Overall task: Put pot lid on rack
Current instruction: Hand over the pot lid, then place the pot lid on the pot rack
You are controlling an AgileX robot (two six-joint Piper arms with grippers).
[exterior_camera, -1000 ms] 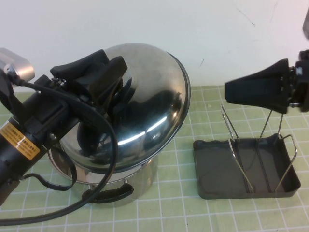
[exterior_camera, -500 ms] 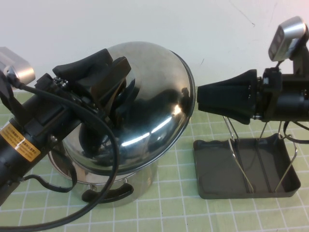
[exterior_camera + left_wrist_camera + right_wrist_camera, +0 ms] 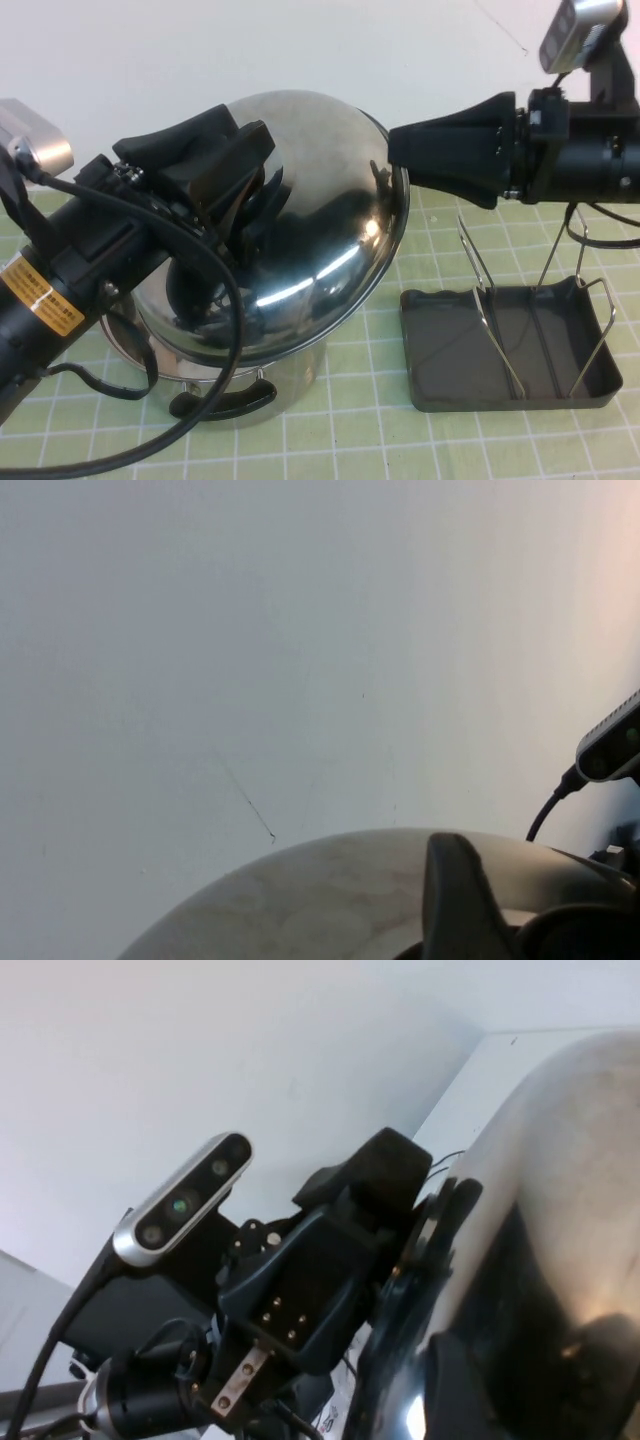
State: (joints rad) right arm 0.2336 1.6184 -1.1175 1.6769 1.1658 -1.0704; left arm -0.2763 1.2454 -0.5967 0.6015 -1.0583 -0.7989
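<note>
Now left claw (image 3: 235,165) clamped on pot lid (image 3: 320,210); right claw (image 3: 395,148) at its rim.

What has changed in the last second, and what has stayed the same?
The right gripper moved left and up, from above the rack to the rim of the pot lid. The left gripper still holds the tilted lid over the pot; the rack has not moved.

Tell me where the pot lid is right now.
High view, centre-left: the pot lid is tilted above the pot, held by the left claw, with the right claw at its right rim.
</note>
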